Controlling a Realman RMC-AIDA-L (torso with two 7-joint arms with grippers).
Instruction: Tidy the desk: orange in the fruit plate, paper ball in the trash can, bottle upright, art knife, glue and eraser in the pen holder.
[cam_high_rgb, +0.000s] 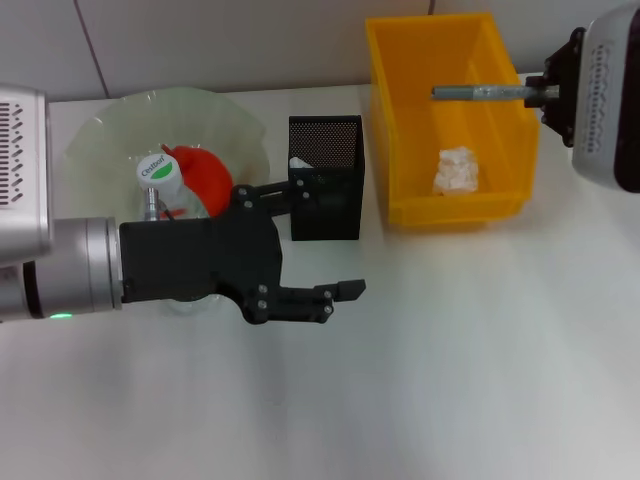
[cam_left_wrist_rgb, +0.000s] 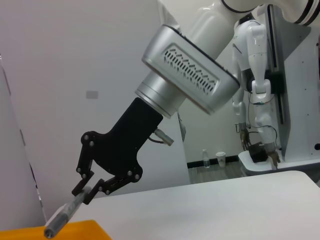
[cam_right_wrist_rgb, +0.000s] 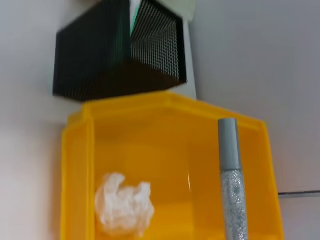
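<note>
Right gripper (cam_high_rgb: 545, 93): fingers clamped on one end of the glue (cam_high_rgb: 480, 92), a slim silver stick with a plain grey cap and a glittered barrel. Sticks straight out ahead of the fingertips, tilted downward, over the open yellow trash can (cam_high_rgb: 385, 120), with the paper ball (cam_high_rgb: 457, 170) lying on the can's floor underneath the stick.

Probably light and rigid, with a smooth round barrel apt to roll or pivot in a narrow pinch. Held so near one end, likely to droop if the grip eases. Better taken nearer the middle, across the barrel. Needs tipping upright before going down into the black mesh pen holder (cam_high_rgb: 325, 180), which stands past the free end of the stick, beyond the can's wall.

Right wrist high and tilted downward, forearm reaching in from the right side.

Left gripper (cam_high_rgb: 322, 240): fingers spread wide, holding nothing, palm on edge above the table, one fingertip close to the pen holder. Behind that hand, fruit plate (cam_high_rgb: 100, 130) with orange (cam_high_rgb: 205, 170) and upright bottle (cam_high_rgb: 160, 175).
</note>
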